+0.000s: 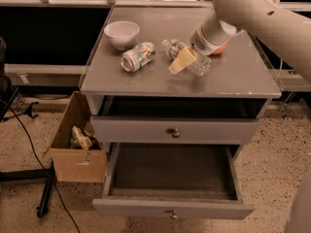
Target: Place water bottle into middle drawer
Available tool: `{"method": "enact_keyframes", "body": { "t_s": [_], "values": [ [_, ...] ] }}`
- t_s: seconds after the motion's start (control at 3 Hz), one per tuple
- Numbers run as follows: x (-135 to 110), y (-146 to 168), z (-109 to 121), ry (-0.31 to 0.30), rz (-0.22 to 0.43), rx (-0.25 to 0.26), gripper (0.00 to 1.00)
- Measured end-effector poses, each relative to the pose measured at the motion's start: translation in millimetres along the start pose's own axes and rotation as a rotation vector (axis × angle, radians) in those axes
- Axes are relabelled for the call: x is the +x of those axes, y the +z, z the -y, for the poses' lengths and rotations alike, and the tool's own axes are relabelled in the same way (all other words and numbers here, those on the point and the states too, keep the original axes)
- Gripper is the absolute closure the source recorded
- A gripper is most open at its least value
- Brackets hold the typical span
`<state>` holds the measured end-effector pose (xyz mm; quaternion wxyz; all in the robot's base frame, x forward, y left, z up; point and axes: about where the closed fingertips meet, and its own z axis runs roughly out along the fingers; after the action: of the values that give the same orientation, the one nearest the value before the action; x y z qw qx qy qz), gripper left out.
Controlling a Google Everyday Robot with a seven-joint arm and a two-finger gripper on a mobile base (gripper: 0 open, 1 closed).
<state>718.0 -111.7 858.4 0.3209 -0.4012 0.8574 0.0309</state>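
Note:
The water bottle (199,65) lies on its side on the cabinet top (233,81), with its white cap pointing to the back left. My gripper (181,61) reaches down from the upper right and is at the bottle's middle, over its label. The middle drawer (172,171) is pulled out below, and its dark bottom is bare. A silver drink can (138,56) lies just left of the bottle.
A white bowl (122,34) stands at the back left of the top. An orange thing (219,50) shows behind my arm. The grey knobbed drawer front (172,130) above the open drawer is shut. An open cardboard box (77,147) sits on the floor at the left.

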Motion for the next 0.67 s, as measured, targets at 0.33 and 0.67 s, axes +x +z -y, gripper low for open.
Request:
{"method": "enact_keyframes", "body": {
  "t_s": [0.33, 0.67],
  "values": [
    [0.1, 8.2, 11.5, 0.015, -0.007, 0.019, 0.11],
    [0.9, 16.0, 21.0, 0.031, -0.018, 0.029, 0.12]
  ]
}}
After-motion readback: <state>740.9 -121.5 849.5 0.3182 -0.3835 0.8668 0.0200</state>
